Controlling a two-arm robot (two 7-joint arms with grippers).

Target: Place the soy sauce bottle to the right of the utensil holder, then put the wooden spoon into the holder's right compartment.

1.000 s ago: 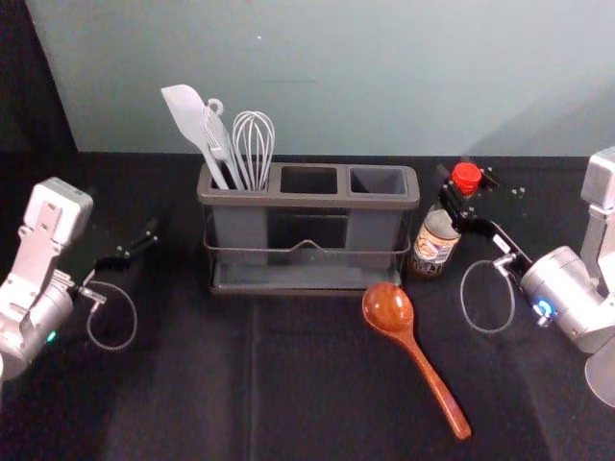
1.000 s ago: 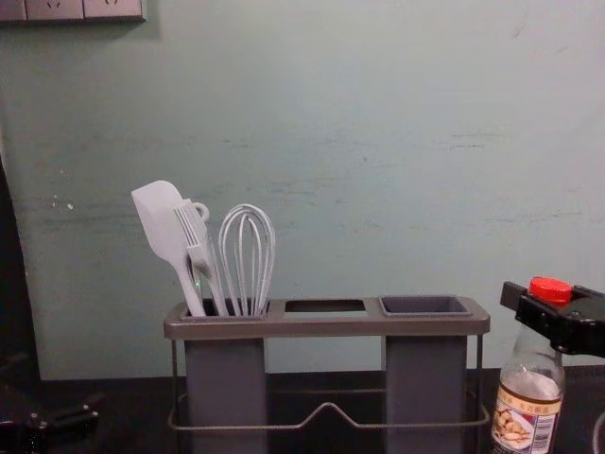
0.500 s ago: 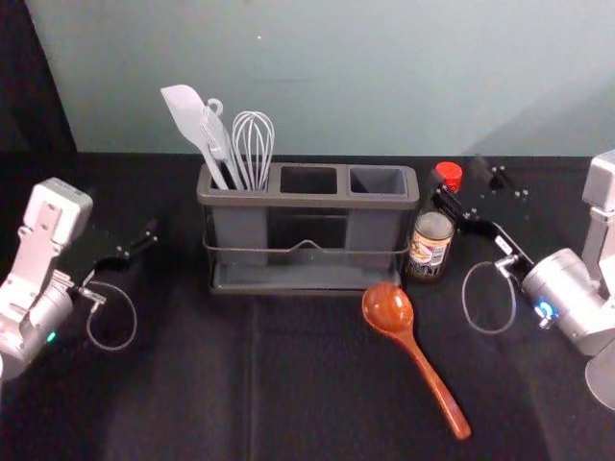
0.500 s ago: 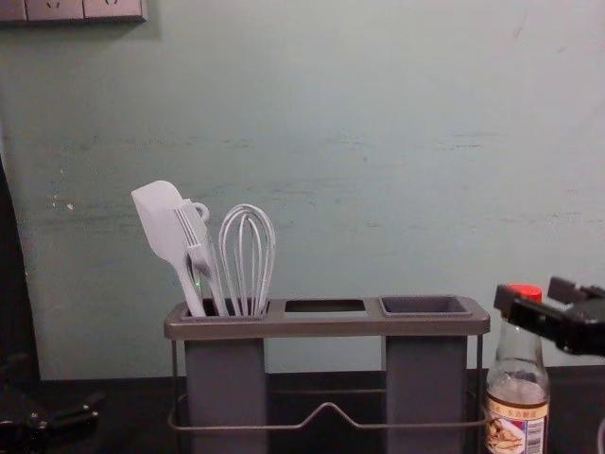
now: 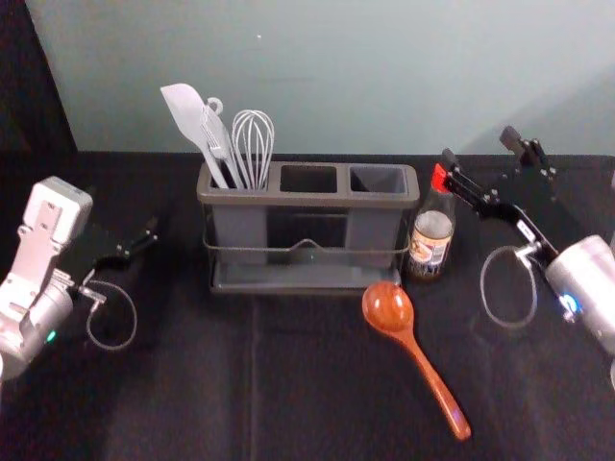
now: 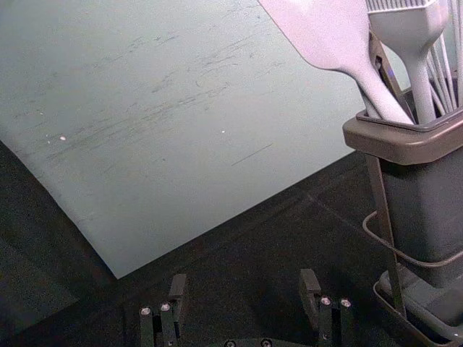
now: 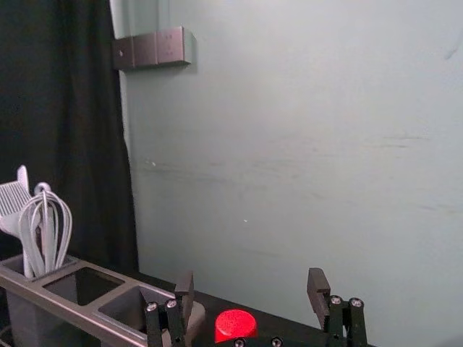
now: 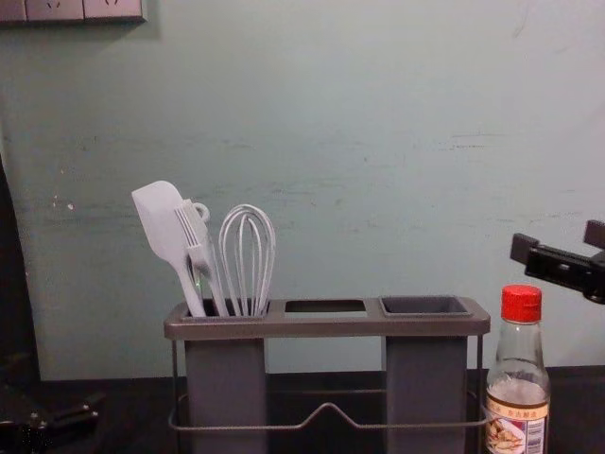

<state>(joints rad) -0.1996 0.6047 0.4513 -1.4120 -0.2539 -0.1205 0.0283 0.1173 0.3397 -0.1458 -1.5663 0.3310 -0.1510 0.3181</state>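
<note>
Upright against the right side of the utensil holder (image 5: pixel 307 202) stands the soy sauce bottle (image 5: pixel 431 235), its red cap (image 8: pixel 522 304) uncovered in the chest view. My right gripper (image 5: pixel 480 154) is open, up and to the right of the cap; in the right wrist view the gripper (image 7: pixel 249 300) has its fingers apart with the cap low between them. The wooden spoon (image 5: pixel 389 309) lies on the table in front of the holder, bowl toward it. My left gripper (image 5: pixel 135 252) is parked at the left, open in its wrist view (image 6: pixel 242 296).
A spatula (image 5: pixel 195 123), a brush and a whisk (image 5: pixel 254 144) stand in the holder's left compartment. Its middle (image 5: pixel 308 180) and right (image 5: pixel 378 181) compartments are empty. The wall (image 8: pixel 321 113) rises behind the dark table (image 5: pixel 192 384).
Between the earlier frames the bottle shifted left and came upright beside the holder. My right gripper has opened off the cap and risen away to the right. The left arm stays still.
</note>
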